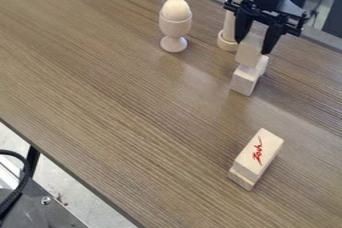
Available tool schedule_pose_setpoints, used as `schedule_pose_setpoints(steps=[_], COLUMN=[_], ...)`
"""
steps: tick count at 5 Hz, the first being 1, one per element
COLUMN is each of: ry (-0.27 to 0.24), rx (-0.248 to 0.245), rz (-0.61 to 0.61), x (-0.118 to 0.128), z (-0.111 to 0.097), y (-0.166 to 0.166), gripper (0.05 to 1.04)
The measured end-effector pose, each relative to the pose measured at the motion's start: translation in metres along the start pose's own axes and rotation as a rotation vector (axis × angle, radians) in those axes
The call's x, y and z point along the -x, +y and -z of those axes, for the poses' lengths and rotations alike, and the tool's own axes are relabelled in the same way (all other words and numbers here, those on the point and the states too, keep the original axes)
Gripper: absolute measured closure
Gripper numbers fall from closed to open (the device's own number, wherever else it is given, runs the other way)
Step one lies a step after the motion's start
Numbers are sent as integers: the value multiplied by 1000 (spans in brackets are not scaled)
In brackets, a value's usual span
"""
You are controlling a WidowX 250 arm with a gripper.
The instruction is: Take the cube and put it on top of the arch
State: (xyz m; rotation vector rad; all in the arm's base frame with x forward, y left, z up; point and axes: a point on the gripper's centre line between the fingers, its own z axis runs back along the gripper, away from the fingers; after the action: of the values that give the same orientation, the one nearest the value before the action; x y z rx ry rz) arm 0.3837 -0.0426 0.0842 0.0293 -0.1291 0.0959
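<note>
Brown wood, with fine grain running across it, for the table [120,97] in the camera view. White and footed, upright on that wood: the cup [175,26], with an egg [176,9] seated in its mouth and rising above the rim. To the right of the cup, the black gripper [254,45], hanging down from the top edge, with one finger on either side of the cube [249,54]. Closed in on the cube, pinching it by two opposite sides, with its lower part below the fingertips.

Just below the cube, to the right of the cup and nearer the camera than it, a pale block [244,81], partly hidden by the cube. Cannot tell whether touching the cube or apart from it, nor make out the full shape. Between the cup and the gripper, a pale post [229,24] rising from a wider round base, partly behind the gripper.

Well apart from the cup, to the right and much nearer the camera, a long block [265,144] with red marks on top, laid over a lower block [242,178] jutting out at the near end. Left of the cup and much nearer the camera, beyond the table's edge, a black cable [27,179] in a curve beside a dark grey plate [57,217].
</note>
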Motion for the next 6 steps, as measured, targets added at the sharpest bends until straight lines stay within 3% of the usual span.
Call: schedule_pose_setpoints(steps=[4, 5, 6], ry=[2, -5, 6], rx=[-3, -2, -12], rz=[-25, -26, -41], x=[-6, -10, -14], z=[11, 12, 20], y=[-2, -2, -2], gripper=[549, 508, 204])
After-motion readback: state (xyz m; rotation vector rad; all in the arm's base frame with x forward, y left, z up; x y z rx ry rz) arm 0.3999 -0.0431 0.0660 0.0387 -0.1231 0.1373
